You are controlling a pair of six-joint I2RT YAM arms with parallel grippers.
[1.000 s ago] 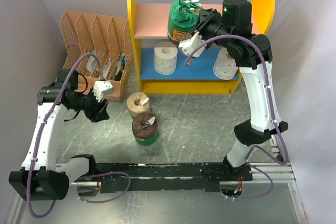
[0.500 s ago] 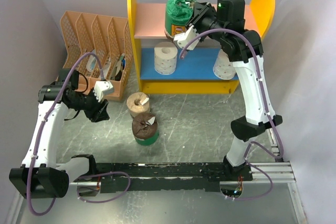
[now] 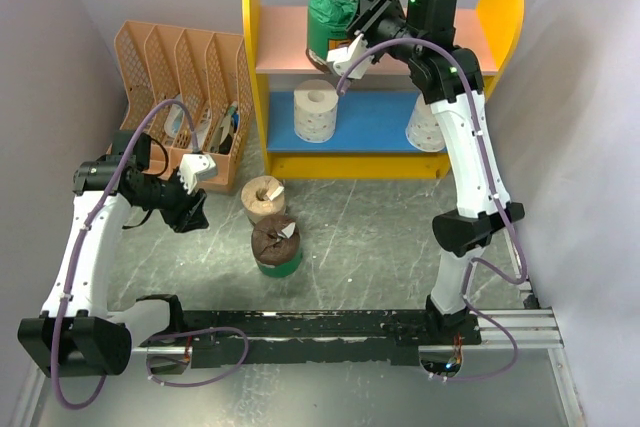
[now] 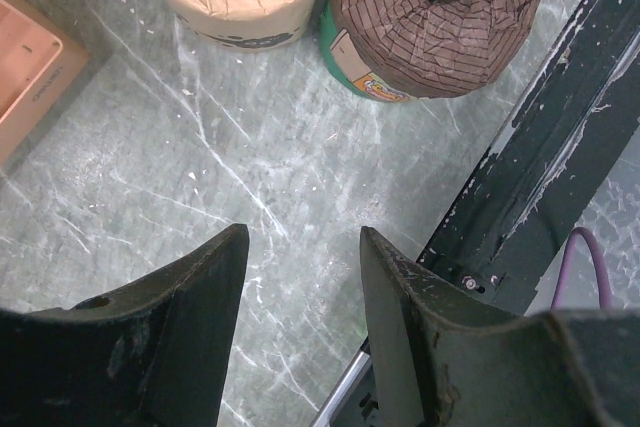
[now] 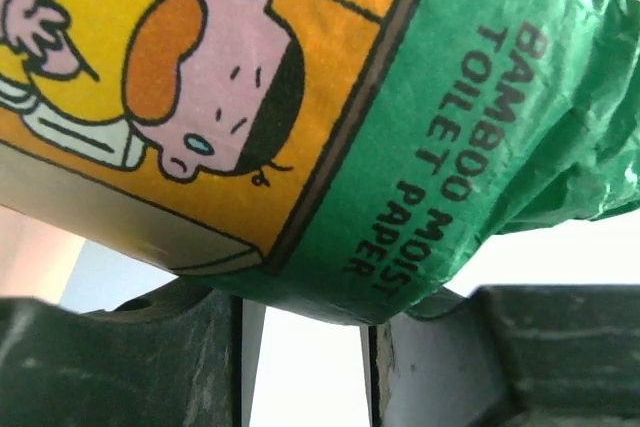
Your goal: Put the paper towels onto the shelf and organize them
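Over the pink board [image 3: 285, 47] of the shelf [image 3: 253, 37], at my twelve o'clock, my right claw [image 3: 352, 29] is letting go of a green roll [image 3: 330, 19]. My left claw [image 3: 187, 213] hangs open at nine o'clock of the tan roll [image 3: 263, 197].

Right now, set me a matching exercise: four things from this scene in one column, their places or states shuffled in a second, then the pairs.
Things:
1. green-wrapped roll, at the right jaws
2. left white roll
3. tan roll
4. left jaws

Places or states:
A. on the blue lower board
B. open, holding nothing
C. on the table, in front of the shelf
D. at the pink upper board

Pairs: 1-D, 2-A, 3-C, 4-B.
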